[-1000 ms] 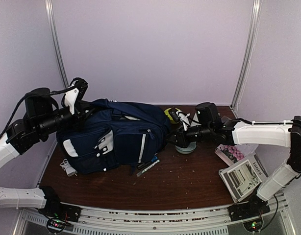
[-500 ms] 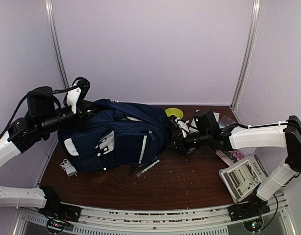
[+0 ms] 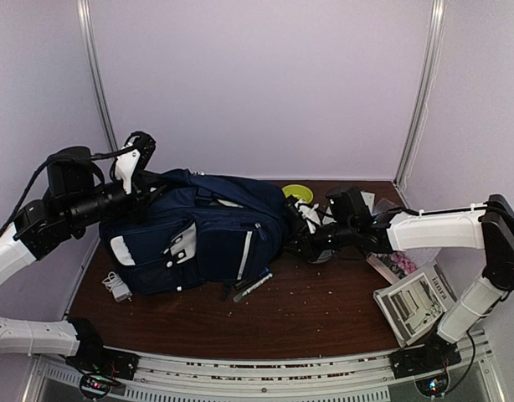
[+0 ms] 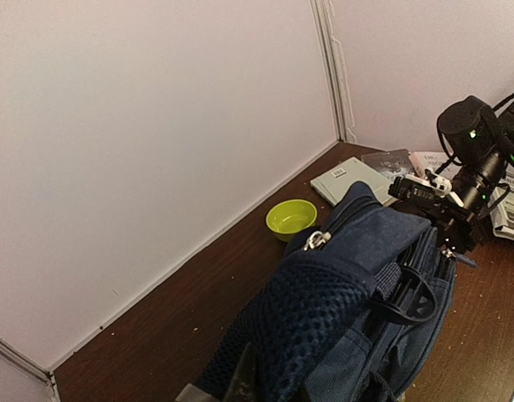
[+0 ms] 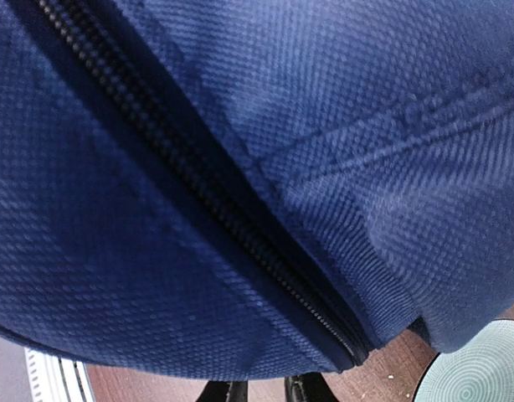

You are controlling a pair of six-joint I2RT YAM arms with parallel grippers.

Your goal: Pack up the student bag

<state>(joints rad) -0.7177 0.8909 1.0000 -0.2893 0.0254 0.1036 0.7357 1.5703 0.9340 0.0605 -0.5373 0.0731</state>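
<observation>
The navy-blue student bag point(image 3: 198, 234) lies on its side on the left half of the table. My left gripper point(image 3: 142, 182) is at its far left top, shut on the bag's padded mesh strap point(image 4: 324, 327); one finger point(image 4: 240, 381) shows under the mesh. My right gripper point(image 3: 295, 243) is pressed against the bag's right end. In the right wrist view the bag's fabric point(image 5: 198, 251) and a closed zipper point(image 5: 240, 234) fill the frame. The right fingertips point(image 5: 222, 390) stand a little apart at the bottom edge with nothing seen between them.
A green bowl point(image 3: 297, 192) sits behind the bag's right end. A grey-green dish point(image 3: 321, 254) lies under the right wrist. Booklets point(image 3: 414, 300) lie at the right front. Pens point(image 3: 253, 285) stick out under the bag. A white charger point(image 3: 115, 286) lies at its left front.
My right gripper has moved left and down until it is against the bag's right end. The bag and the left arm have barely shifted.
</observation>
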